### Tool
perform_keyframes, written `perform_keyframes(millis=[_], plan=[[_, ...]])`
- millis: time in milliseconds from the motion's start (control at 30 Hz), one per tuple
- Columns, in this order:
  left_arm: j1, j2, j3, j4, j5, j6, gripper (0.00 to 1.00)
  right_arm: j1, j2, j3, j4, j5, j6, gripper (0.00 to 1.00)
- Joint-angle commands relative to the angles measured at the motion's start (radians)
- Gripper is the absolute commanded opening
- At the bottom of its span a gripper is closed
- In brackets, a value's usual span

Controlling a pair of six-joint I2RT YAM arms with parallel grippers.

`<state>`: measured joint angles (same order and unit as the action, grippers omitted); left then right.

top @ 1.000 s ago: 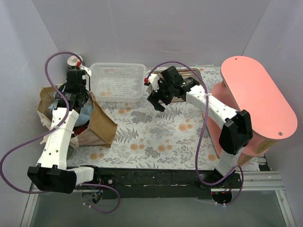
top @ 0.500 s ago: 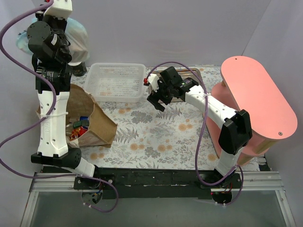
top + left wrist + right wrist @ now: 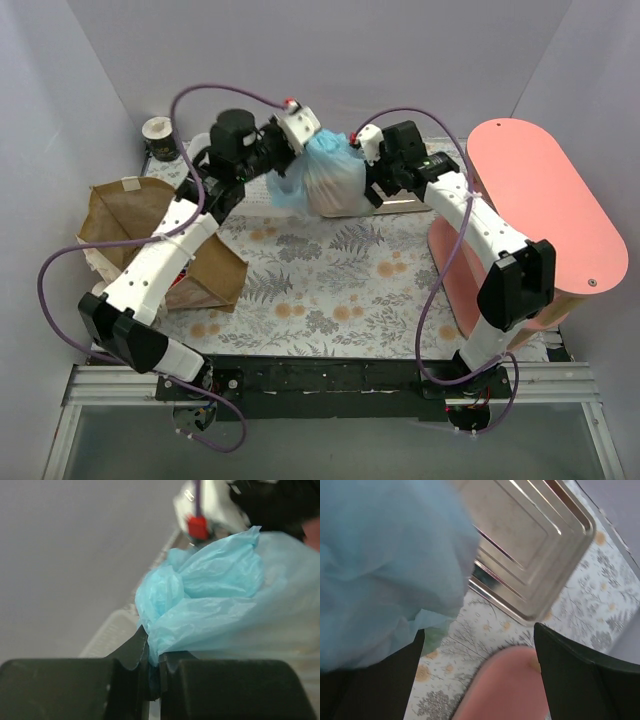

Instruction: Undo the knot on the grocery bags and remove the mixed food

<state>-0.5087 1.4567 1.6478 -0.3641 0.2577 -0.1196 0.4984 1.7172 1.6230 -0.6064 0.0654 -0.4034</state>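
Note:
The light-blue plastic grocery bag [image 3: 328, 178] hangs bunched at the back middle of the table. My left gripper [image 3: 311, 147] is shut on its twisted top, and in the left wrist view blue film [image 3: 200, 595] is pinched between the black jaws [image 3: 155, 666]. My right gripper [image 3: 373, 178] stands open just right of the bag. In the right wrist view nothing sits between its fingers [image 3: 385, 680], and the bag [image 3: 385, 555] fills the left side. The brown paper bag [image 3: 130, 215] stands open at the left. The mixed food is hidden inside the bags.
A metal tray [image 3: 530, 545] lies under and behind the right gripper, its edge [image 3: 405, 203] showing from above. A pink round-ended table [image 3: 545, 210] stands at the right. A dark roll [image 3: 158, 135] sits at the back left. A flowered cloth [image 3: 330, 290] covers the table.
My left arm has lifted the blue bag out of the brown paper bag, swung it high at the back left, then brought it to the back middle. The right gripper moved up beside it.

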Motion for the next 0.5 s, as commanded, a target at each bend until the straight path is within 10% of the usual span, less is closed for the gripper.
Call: perform_keyframes(millis=[0,333,400,433,467], plan=[[-0.054,-0.157,-0.185,0.025,0.146,0.027,0.0,-0.003,-0.1,-0.078,0.074,0.124,-0.037,0.96],[-0.076,-0.205,-0.569,0.068,0.163,0.064,0.0,-0.003,-0.137,-0.124,0.039,0.021,-0.035,0.96],[-0.076,-0.22,-0.579,0.038,0.132,0.087,0.37,-0.003,-0.137,-0.126,0.03,-0.015,-0.034,0.96],[-0.076,-0.225,-0.579,0.012,0.076,0.092,0.74,-0.003,-0.134,-0.126,0.028,-0.025,-0.034,0.96],[-0.076,-0.232,-0.579,0.004,0.045,0.084,0.84,-0.003,-0.133,-0.124,0.025,-0.035,-0.032,0.96]])
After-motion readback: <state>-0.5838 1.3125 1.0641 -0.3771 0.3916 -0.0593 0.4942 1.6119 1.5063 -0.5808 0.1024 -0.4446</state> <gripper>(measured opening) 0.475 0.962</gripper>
